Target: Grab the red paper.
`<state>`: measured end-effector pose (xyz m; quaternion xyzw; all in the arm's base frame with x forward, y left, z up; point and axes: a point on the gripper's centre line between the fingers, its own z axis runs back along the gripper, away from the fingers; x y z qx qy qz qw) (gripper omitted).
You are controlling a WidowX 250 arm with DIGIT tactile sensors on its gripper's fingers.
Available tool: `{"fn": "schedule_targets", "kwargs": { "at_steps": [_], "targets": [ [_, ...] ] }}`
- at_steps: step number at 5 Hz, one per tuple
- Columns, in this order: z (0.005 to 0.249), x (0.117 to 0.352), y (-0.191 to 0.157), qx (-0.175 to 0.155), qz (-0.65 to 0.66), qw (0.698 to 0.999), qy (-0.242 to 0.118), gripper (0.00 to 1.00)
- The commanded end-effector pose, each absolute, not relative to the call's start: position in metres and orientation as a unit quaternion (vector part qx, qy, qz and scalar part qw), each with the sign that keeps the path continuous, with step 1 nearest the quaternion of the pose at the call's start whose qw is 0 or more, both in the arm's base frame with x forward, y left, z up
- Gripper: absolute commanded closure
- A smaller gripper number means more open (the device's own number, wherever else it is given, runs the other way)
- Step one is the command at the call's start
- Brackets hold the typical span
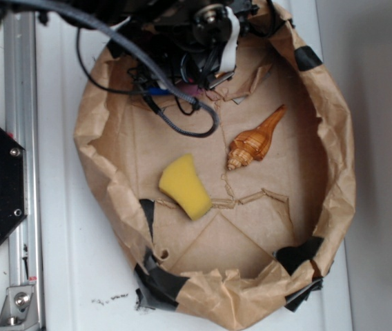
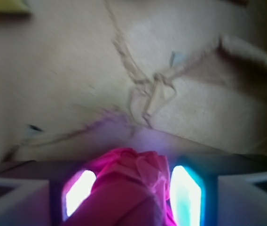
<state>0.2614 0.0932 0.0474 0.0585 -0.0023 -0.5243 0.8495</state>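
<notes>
Evidently sitting between the two fingers of the hand point(image 2: 132, 190), low in the wrist view: the red paper point(image 2: 129, 181), crumpled, showing folds, looking pink-magenta under the glare. Closing on it or already pinching it, hard to say for sure; the two lit finger pads point(image 2: 79, 190) flanking the wad closely on both sides, seeming to touch it, so most likely clamped on the paper. Showing as only a small pink sliver point(image 1: 192, 89) in the exterior view, tucked under the black arm point(image 1: 196, 34) and its cables at the far side of the brown paper lining point(image 1: 251, 227).

Likely handling as something very light and soft, giving way under pressure rather than resisting; not fragile, not slippery, but springy enough to squeeze out if caught by a thin edge fold. Best taking hold across the thick middle of the wad, with both pads biting into bulk.

Lying well apart from the hand, nearer the middle of the lining: a yellow sponge point(image 1: 185, 186) and a brown shell point(image 1: 255, 141). Resting on a white table point(image 1: 58, 262), the whole lined nest.
</notes>
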Motion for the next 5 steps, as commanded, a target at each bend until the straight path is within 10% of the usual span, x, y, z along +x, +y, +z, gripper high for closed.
{"fn": "schedule_targets", "kwargs": {
  "at_steps": [1,3,5],
  "targets": [
    [0.15,0.287,0.005,0.084,-0.446,0.885,-0.107,1.0],
    [0.184,0.307,0.003,-0.001,-0.273,0.955,-0.115,1.0],
    [0.181,0.304,-0.001,-0.018,-0.218,0.968,-0.125,1.0]
  ]
}}
